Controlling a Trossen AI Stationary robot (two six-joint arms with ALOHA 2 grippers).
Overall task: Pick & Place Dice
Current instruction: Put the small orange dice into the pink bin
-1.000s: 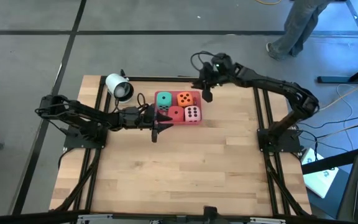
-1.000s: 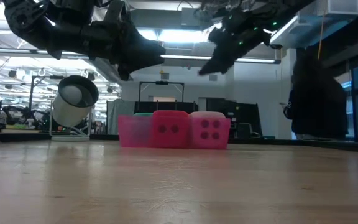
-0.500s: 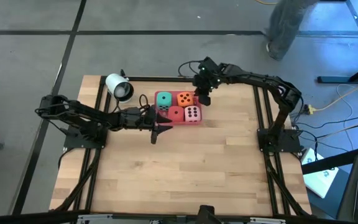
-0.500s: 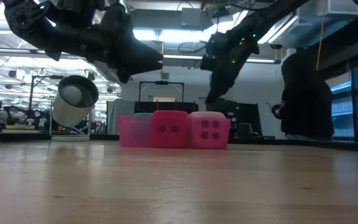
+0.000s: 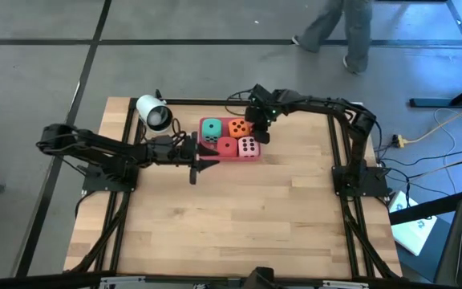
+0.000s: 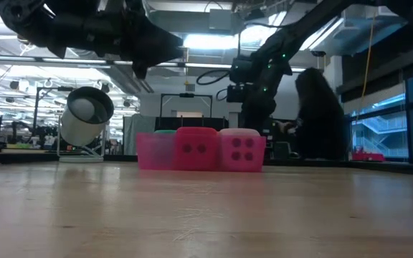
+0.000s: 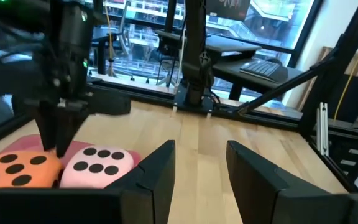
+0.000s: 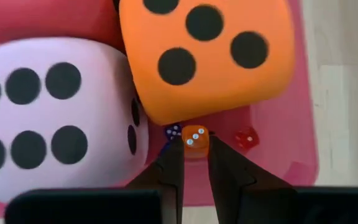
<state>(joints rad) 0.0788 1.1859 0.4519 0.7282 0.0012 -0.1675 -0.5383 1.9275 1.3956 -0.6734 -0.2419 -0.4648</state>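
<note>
Four large dice sit in a pink tray point(image 5: 255, 122) at the table's far middle: teal point(image 5: 212, 128), orange point(image 5: 237, 127), red point(image 5: 226, 148) and pale pink point(image 5: 248, 147). My right gripper point(image 5: 259, 133) points down into the tray's right side, beside the orange die point(image 8: 204, 50) and the pink die point(image 8: 48, 118), shut on a tiny orange die point(image 8: 195, 139). A tiny blue die point(image 8: 173, 130) and a tiny red die point(image 8: 246, 138) lie on the tray floor. My left gripper point(image 5: 202, 157) hovers open and empty just left of the tray's near side, as its wrist view point(image 7: 197, 168) shows. My right gripper pinches the tiny orange die point(image 8: 195, 140) between its two fingertips, coming from above and pointing down. The tiny die is low in the tray, next to the orange die's lower edge; whether it rests on the tray floor I cannot tell.
A white cylinder on a stand point(image 5: 153, 112) stands at the table's far left; it also shows in the low view point(image 6: 86, 115). Bare wood lies toward the near edge point(image 5: 239, 225). A person point(image 5: 335, 28) walks on the floor beyond the far edge.
My right gripper has gone from beyond the tray's far right corner toward the tray, tipped to point down and sunk into the tray's right side beside the orange die. My left gripper has risen a little and drawn slightly toward the table's left edge.
</note>
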